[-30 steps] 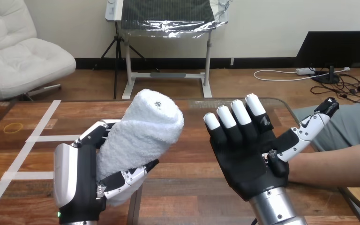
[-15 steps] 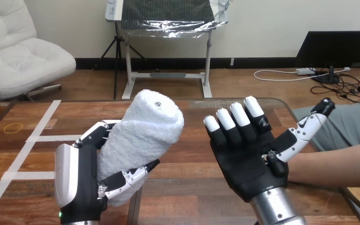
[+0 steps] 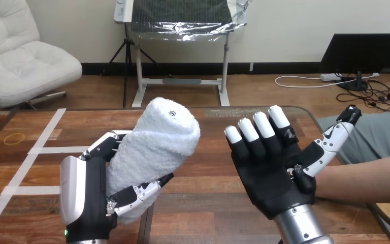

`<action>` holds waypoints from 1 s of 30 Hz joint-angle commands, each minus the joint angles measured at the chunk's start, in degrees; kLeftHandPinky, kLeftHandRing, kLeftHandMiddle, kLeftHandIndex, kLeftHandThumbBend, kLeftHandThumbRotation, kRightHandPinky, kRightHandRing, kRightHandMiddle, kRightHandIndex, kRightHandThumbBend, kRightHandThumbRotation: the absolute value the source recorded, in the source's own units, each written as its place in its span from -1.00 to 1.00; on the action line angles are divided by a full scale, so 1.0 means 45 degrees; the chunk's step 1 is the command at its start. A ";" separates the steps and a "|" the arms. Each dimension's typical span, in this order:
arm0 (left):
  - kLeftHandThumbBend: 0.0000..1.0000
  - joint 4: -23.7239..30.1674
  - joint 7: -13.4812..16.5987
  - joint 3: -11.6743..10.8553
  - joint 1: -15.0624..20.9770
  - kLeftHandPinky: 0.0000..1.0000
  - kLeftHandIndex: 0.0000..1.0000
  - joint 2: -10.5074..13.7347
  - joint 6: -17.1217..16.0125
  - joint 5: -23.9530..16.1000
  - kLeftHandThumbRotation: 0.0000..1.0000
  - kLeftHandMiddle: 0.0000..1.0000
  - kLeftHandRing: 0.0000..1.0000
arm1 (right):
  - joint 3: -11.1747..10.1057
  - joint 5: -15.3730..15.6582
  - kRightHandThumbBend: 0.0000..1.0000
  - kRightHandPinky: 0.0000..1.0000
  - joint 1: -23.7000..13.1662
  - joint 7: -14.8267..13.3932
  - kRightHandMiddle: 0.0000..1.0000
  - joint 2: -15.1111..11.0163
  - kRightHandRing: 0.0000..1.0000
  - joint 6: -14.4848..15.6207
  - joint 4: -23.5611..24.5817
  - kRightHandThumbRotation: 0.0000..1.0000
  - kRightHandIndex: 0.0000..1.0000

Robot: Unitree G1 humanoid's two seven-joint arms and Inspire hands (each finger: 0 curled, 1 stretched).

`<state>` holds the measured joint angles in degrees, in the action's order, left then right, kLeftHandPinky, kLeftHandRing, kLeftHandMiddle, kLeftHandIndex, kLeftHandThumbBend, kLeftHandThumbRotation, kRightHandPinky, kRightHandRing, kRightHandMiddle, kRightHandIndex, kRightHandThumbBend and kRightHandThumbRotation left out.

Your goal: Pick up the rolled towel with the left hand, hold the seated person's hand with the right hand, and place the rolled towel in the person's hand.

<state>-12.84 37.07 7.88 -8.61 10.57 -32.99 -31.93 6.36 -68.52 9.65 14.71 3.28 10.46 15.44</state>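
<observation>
A: Where is the rolled towel (image 3: 155, 147) found?

B: It is held up above the worktop (image 3: 40, 168), a little left of the middle and well apart from the left edge. It is tilted, with its upper end leaned toward the right. No part of it is rested on the wood.

A: By what is it held?

B: By the left robot hand (image 3: 89, 201). Its fingers (image 3: 105, 144) and thumb are curled round the lower half of the towel, so it is clasped between them.

A: How is the right robot hand (image 3: 269, 173) posed?

B: It is raised over the right half of the worktop, with the palm turned toward the camera. The fingers are stretched straight upward and slightly spread, and the thumb is pointed toward the right edge. Nothing is held in it.

A: Is the person touched by it?

B: That cannot be told. The person's forearm (image 3: 365, 178) is seen across the right edge, and its end is hidden behind the palm.

A: Is anything laid on the worktop?

B: White tape strips (image 3: 56, 150) are stuck on its left part, and a thin yellow ring (image 3: 15, 138) is laid near the far left corner.
</observation>
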 commanded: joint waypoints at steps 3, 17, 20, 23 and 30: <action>0.27 0.0627 0.0079 -0.0267 0.0593 -0.18 0.06 -0.0154 -0.0136 -0.0086 -0.92 -0.01 -0.12 | -0.0145 0.0412 0.77 -1.00 -0.0889 0.0424 -1.00 0.1256 -1.00 -0.0398 0.0009 1.00 -1.00; 0.26 0.0634 0.0131 -0.0263 0.0610 -0.17 0.06 -0.0165 -0.0146 -0.0210 -0.94 -0.01 -0.11 | -0.0194 0.0692 0.54 -1.00 -0.0870 -0.1926 -1.00 0.1344 -1.00 -0.0206 0.0572 1.00 -1.00; 0.26 0.0663 0.0109 -0.0264 0.0600 -0.17 0.06 -0.0180 -0.0108 -0.0198 -0.93 -0.01 -0.11 | -0.0211 0.0547 0.43 -1.00 -0.0908 -0.2115 -1.00 0.1336 -1.00 -0.0161 0.0587 1.00 -1.00; 0.26 0.0703 0.0064 -0.0261 0.0586 -0.17 0.06 -0.0189 -0.0096 -0.0161 -0.93 -0.01 -0.11 | -0.0298 0.0090 0.30 -1.00 -0.0964 -0.2459 -1.00 0.1390 -1.00 0.0037 0.0583 1.00 -1.00; 0.26 0.0705 0.0037 -0.0265 0.0598 -0.16 0.06 -0.0166 -0.0130 -0.0136 -0.93 -0.01 -0.11 | -0.0310 0.0001 0.00 -1.00 -0.1117 -0.2728 -1.00 0.1328 -1.00 0.0115 0.0506 1.00 -1.00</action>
<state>-12.84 37.05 7.83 -8.62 10.24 -32.88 -32.14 5.84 -67.59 9.18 2.75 3.39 11.15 15.90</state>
